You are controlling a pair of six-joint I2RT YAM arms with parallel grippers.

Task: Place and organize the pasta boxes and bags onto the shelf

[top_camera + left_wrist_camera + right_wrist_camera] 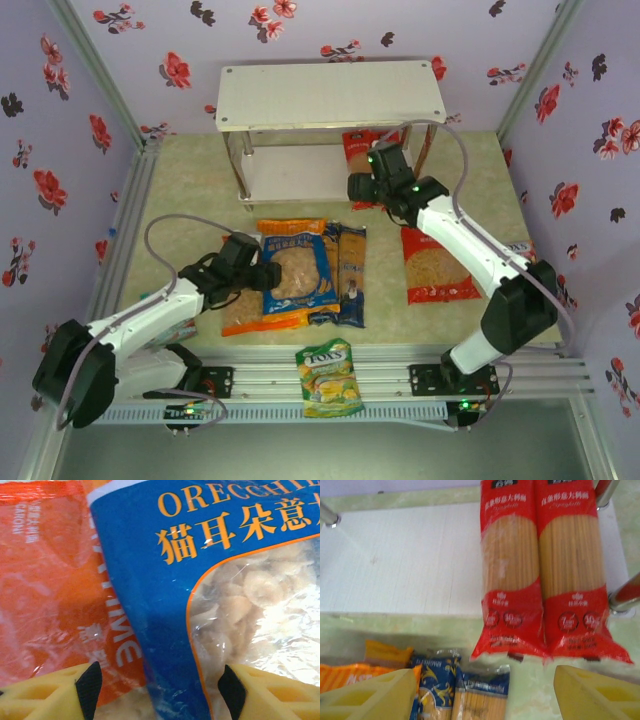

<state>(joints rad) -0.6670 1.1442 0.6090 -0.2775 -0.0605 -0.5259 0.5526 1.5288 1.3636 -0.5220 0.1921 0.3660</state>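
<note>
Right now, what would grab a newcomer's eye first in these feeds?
The two red spaghetti packs lie side by side on the shelf's lower board, near ends overhanging its front edge. At table centre, the blue orecchiette bag lies over the orange bag, left gripper open above it.

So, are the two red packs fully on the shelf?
Partly: both red packs lie flat on the lower board, near ends overhanging its front edge.

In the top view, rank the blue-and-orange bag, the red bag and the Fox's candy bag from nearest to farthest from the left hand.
1. blue-and-orange bag, under the left hand.
2. Fox's candy bag, at the front, centre.
3. red bag, off to the right.
</note>
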